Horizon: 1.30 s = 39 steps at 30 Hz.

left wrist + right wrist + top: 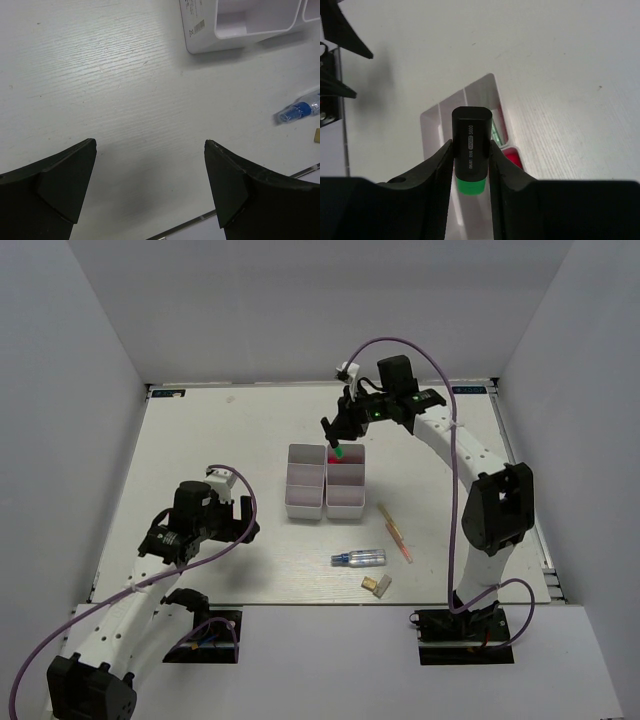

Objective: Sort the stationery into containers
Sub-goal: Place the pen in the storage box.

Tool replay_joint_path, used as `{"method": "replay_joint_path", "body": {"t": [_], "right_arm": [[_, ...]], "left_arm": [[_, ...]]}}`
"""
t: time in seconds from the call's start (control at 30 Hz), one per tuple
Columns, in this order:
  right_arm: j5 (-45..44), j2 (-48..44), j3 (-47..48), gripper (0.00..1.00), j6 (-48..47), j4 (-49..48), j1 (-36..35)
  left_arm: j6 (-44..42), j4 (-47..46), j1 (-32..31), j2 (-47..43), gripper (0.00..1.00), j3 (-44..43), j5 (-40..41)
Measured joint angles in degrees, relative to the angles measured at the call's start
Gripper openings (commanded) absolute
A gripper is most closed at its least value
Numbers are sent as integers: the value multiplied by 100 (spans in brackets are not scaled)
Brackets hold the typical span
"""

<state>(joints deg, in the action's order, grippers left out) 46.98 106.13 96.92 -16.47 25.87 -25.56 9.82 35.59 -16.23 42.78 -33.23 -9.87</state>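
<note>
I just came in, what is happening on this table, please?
The right end effector holds a green-capped black marker above the far end of the two white trays. The left end effector hangs open over bare table, holding nothing. An orange pen, a bluish tube and a tan block lie loose nearby.

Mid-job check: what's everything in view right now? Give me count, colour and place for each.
trays: two, white, side by side mid-table
marker: one, black with green cap, held above the right tray's far end
red item: one, in the right tray's far compartment; kind unclear
pen: one, orange, right of the trays
tube: one, clear bluish, nearer than the trays
blocks: two, one tan and one greyish, just nearer than the tube
left tool: open, empty, left of the trays
right tool: shut on the marker
</note>
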Motion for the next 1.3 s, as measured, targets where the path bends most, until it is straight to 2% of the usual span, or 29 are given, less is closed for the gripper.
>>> {"method": "replay_joint_path", "body": {"t": [0.33, 0.8, 0.83, 0.93, 1.03, 1.3], "right_arm": [[-758, 7, -411, 0, -190, -605, -13], [-1263, -31, -1309, 0, -439, -1200, -98], [-1281, -50, -1342, 2, -468, -1237, -109], [-1331, -111, -1425, 20, -531, -1276, -144], [-1390, -177, -1513, 32, -649, -1276, -164], [-1469, -271, -1617, 51, -791, -1178, -223]], "left_arm": [[-33, 0, 0, 24, 99, 0, 0], [-35, 0, 0, 24, 99, 0, 0], [-35, 0, 0, 24, 99, 0, -2], [-35, 0, 0, 24, 99, 0, 0], [-35, 0, 0, 24, 99, 0, 0], [-35, 0, 0, 24, 99, 0, -2]]}}
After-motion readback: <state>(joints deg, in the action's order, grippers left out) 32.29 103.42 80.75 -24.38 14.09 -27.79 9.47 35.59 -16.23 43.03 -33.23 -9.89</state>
